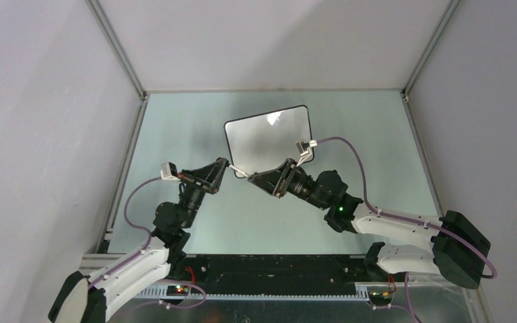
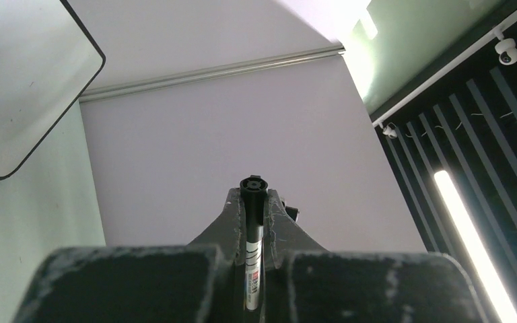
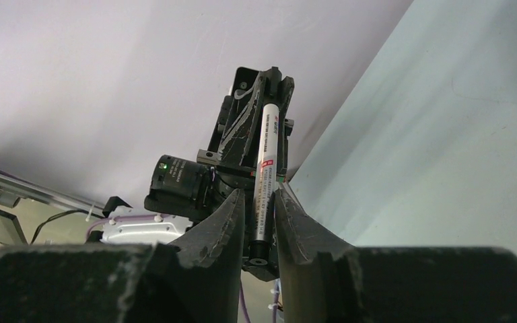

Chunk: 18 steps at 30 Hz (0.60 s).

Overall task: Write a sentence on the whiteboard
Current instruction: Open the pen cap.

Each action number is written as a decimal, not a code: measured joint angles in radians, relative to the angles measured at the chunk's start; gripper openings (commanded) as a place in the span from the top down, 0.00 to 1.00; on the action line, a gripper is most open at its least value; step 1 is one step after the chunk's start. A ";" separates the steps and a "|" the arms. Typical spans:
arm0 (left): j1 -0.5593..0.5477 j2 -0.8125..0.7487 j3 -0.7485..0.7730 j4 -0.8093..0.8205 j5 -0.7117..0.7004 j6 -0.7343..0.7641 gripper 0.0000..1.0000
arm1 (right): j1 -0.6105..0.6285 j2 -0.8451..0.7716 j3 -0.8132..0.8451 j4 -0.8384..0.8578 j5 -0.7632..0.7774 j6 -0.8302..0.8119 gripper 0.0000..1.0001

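Board: the whiteboard (image 1: 269, 134) stands on the counter (image 1: 175, 128) toward the back, at about 2 o'clock from the left pincer and 12 to 1 o'clock from the right one. From the top camera its face looks totally blank, just some glare near the far edge.
Marker: a white-bodied marker (image 1: 241, 173) hangs in the air between the 2 pincers. It's just off the board's near-left corner, around 7 o'clock from the board's middle.
Left pincer: the left pincer (image 1: 226, 167) is at 9 o'clock of the marker and clamped on one black end. Its own camera shows the pen wedged between the fingers, with a black end up at the fingertips.
Right pincer: the right pincer (image 1: 256, 178) is at 3 o'clock of the marker. Its jaws are narrow, with the pen's other black end sitting between them. Can't tell if they actually pinch it or just bracket it.
Done so far: honestly nothing on the writing side, 0 words of the sentence show anywhere on the board.
Step in hand (my guess): some pincer-to-pincer business, either pulling a cap off or passing the pen across.
Left to do: get a bare tip out, bring it to the board, then write the whole sentence.
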State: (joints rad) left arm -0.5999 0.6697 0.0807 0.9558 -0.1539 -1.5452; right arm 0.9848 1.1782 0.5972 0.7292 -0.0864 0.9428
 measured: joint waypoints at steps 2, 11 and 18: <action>0.000 0.003 0.001 0.001 0.001 0.000 1.00 | 0.000 0.000 0.000 -0.003 0.000 0.000 0.69; 0.000 0.008 0.009 0.008 0.003 0.004 1.00 | -0.002 0.001 0.000 -0.018 0.001 0.010 1.00; 0.000 -0.025 -0.005 0.006 -0.012 0.005 1.00 | 0.007 -0.004 0.000 -0.023 0.022 0.014 1.00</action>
State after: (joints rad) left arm -0.5999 0.6449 0.0753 0.9615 -0.1658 -1.5398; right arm 0.9920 1.1740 0.5972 0.7067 -0.0647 0.9569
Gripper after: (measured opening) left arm 0.048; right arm 0.089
